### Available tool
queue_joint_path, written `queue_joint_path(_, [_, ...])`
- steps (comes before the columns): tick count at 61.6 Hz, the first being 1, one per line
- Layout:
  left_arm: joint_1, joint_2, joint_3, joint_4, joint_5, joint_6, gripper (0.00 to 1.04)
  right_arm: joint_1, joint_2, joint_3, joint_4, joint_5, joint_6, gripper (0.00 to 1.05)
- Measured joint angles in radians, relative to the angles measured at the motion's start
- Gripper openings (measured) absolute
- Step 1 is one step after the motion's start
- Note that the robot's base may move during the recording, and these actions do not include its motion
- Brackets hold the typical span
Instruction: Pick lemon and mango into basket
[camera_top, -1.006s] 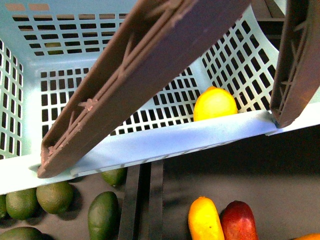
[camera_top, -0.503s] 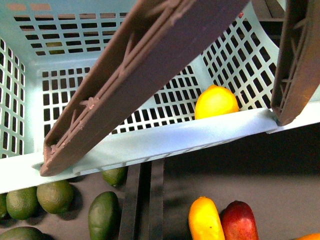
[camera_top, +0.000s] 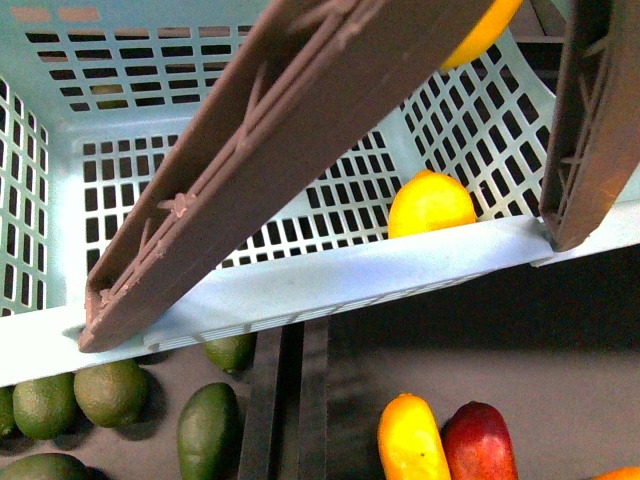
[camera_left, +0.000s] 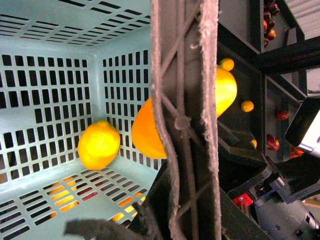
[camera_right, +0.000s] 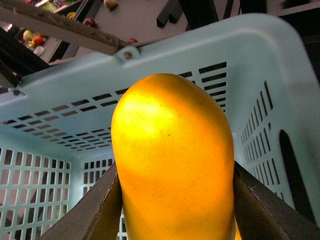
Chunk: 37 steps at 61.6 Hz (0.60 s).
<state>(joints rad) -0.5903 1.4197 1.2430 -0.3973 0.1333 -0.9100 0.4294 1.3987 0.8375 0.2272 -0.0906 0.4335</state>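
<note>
While the right arm's fingers (camera_right: 97, 212) stand clenched on either side of the mango (camera_right: 172, 165), the fruit hangs in the air over the inside of the basket (camera_top: 330, 275), clear of its slotted floor. In the front view only a yellow-orange tip of the mango shows, high up near the basket's right wall, the rest hidden behind a brown handle (camera_top: 270, 170) that slants across the picture. A second brown handle (camera_top: 590, 130) stands at the right edge.

The lemon (camera_top: 432, 203) lies on the basket floor, against the near wall and toward the right corner, well below the mango and apart from it.

A dark shape at the edge of the left wrist view may be the left arm's fingers (camera_left: 102, 227), but I cannot tell whether they are released or clenched.

On the dark worktop (camera_top: 560, 380) just outside the basket lie several green avocados (camera_top: 208, 430), another yellow-orange fruit (camera_top: 412, 440) and a dark red mango (camera_top: 478, 442) touching it.
</note>
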Motion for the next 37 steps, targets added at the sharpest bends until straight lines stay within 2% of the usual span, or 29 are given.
queue_joint_path(6, [0.0,0.0,0.0,0.0,0.0,0.0,0.06,-0.007,-0.02,0.0,-0.013,0.009,0.005,0.83])
queue_joint_path(10, [0.0,0.0,0.0,0.0,0.003,0.0,0.06,-0.042,-0.068,-0.005,-0.046,0.023,0.005,0.96])
queue_joint_path(19, [0.0,0.002,0.0,0.0,0.0,-0.006,0.06,-0.179,-0.231,-0.069,-0.132,0.076,-0.017,0.96])
queue_joint_path(24, [0.0,0.002,0.0,0.0,-0.01,-0.002,0.06,-0.221,-0.305,-0.18,0.066,0.231,-0.14,0.85])
queue_joint_path(26, [0.001,0.002,0.0,0.0,-0.011,0.0,0.06,-0.234,-0.329,-0.228,0.154,0.263,-0.209,0.79])
queue_joint_path(31, [0.001,0.002,0.0,0.0,-0.009,0.001,0.06,-0.255,-0.375,-0.322,0.285,0.262,-0.307,0.67])
queue_joint_path(37, [0.001,0.002,0.0,0.0,0.003,0.0,0.06,-0.272,-0.418,-0.407,0.33,0.239,-0.369,0.53])
